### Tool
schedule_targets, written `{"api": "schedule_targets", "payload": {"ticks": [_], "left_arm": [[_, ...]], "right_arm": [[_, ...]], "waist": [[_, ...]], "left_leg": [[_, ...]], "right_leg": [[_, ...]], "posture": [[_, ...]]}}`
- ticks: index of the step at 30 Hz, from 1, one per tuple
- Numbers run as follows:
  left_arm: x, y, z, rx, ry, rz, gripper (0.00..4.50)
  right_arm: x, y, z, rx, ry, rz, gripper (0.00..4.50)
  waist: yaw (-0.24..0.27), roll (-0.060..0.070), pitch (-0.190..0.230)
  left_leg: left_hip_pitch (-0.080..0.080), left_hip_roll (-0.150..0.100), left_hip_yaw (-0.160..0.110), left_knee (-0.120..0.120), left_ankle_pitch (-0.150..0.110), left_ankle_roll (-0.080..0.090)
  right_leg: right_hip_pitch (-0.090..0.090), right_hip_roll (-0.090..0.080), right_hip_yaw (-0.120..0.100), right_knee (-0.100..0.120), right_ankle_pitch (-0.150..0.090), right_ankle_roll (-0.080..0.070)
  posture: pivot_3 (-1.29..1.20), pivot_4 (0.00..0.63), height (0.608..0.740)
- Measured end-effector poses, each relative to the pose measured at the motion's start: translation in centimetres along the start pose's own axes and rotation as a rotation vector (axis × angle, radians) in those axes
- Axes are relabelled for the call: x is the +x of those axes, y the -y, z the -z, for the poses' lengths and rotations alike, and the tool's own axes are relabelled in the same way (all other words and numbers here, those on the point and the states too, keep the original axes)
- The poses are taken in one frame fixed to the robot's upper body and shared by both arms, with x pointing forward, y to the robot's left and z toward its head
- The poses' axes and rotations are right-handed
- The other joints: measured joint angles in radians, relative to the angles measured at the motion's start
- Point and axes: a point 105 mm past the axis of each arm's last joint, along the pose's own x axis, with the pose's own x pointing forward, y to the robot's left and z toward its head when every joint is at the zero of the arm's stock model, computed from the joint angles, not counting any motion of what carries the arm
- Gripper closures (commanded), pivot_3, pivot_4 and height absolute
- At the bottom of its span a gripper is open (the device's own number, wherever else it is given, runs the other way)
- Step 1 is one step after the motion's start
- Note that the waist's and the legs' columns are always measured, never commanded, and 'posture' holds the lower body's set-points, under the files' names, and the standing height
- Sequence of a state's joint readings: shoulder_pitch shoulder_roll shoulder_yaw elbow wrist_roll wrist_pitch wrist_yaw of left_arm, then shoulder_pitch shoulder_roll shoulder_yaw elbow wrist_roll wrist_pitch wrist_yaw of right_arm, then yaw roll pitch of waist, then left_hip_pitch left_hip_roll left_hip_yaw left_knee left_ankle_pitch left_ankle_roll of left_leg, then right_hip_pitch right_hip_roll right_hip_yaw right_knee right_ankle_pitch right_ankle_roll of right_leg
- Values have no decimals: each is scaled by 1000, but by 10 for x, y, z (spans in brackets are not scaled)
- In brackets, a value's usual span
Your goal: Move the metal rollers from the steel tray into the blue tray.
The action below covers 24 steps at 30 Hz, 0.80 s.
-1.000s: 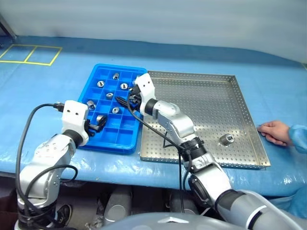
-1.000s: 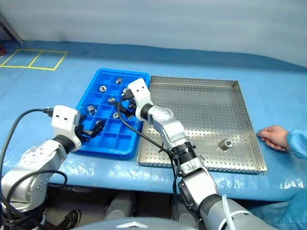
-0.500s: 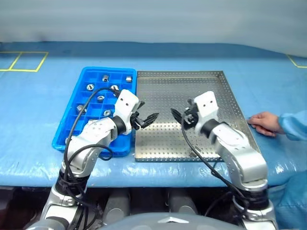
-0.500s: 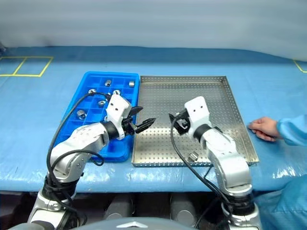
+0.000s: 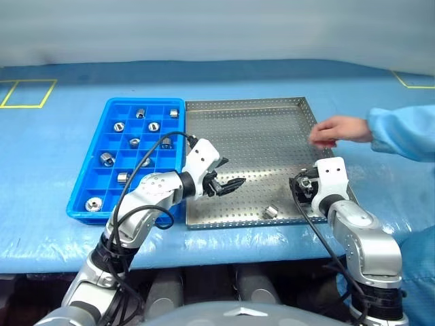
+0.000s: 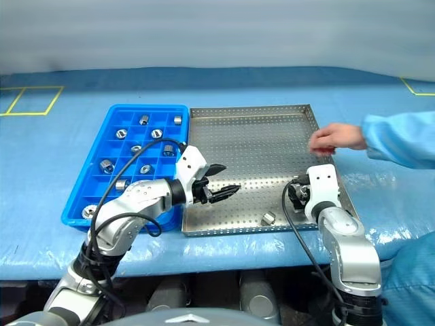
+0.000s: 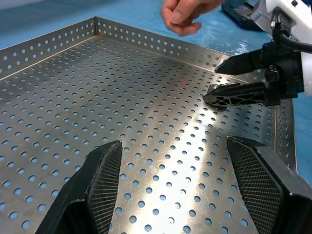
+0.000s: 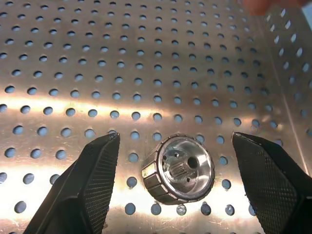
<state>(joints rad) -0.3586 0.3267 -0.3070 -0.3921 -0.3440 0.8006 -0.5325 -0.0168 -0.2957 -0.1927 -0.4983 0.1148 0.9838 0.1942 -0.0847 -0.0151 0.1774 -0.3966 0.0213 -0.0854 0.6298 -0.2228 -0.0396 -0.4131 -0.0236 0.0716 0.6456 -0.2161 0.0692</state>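
The steel tray (image 5: 258,129) lies beside the blue tray (image 5: 102,183), which holds several metal rollers (image 5: 107,159). One roller (image 8: 179,168) lies on the steel tray's perforated floor near its right rim, between the open fingers of my right gripper (image 8: 175,139), untouched. A second roller (image 5: 271,212) rests by the tray's front rim. My left gripper (image 5: 231,185) hovers open and empty over the steel tray's left part. In the left wrist view the right gripper (image 7: 212,84) shows ahead.
A person's hand (image 5: 333,129) in a blue sleeve reaches over the steel tray's right rim, just beyond my right gripper. Blue cloth covers the table (image 5: 54,136). Yellow floor-style markings (image 5: 24,92) sit far left.
My right gripper swung from over the blue tray to the steel tray's right side. My left gripper moved right, off the blue tray onto the steel tray. The person's hand came over the rim.
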Motion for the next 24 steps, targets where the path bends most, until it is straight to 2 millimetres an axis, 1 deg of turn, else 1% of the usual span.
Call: {"api": "schedule_targets", "payload": {"ticks": [9,14,20,24], "left_arm": [[-2,-5,5,6,-20,-22,801],[-1,-5,5,5,-21,-24,801],[-1,-9,12,-5,-40,-39,801],[-1,-9,11,-1,-32,-44,801]], "right_arm": [[4,7,6,14,-13,32,637],[5,7,5,18,-4,27,637],[5,6,3,21,3,27,637],[6,4,2,26,5,21,637]], "waist": [[2,0,0],[2,0,0],[2,0,0],[4,0,0]], "left_leg": [[0,0,0,0,0,0],[0,0,0,0,0,0],[0,0,0,0,0,0],[0,0,0,0,0,0]], "right_leg": [[0,0,0,0,0,1],[0,0,0,0,1,1],[0,0,0,0,1,2],[0,0,0,0,1,2]], "posture": [[-87,150,740],[-86,150,740],[-83,150,740],[-78,150,740]]}}
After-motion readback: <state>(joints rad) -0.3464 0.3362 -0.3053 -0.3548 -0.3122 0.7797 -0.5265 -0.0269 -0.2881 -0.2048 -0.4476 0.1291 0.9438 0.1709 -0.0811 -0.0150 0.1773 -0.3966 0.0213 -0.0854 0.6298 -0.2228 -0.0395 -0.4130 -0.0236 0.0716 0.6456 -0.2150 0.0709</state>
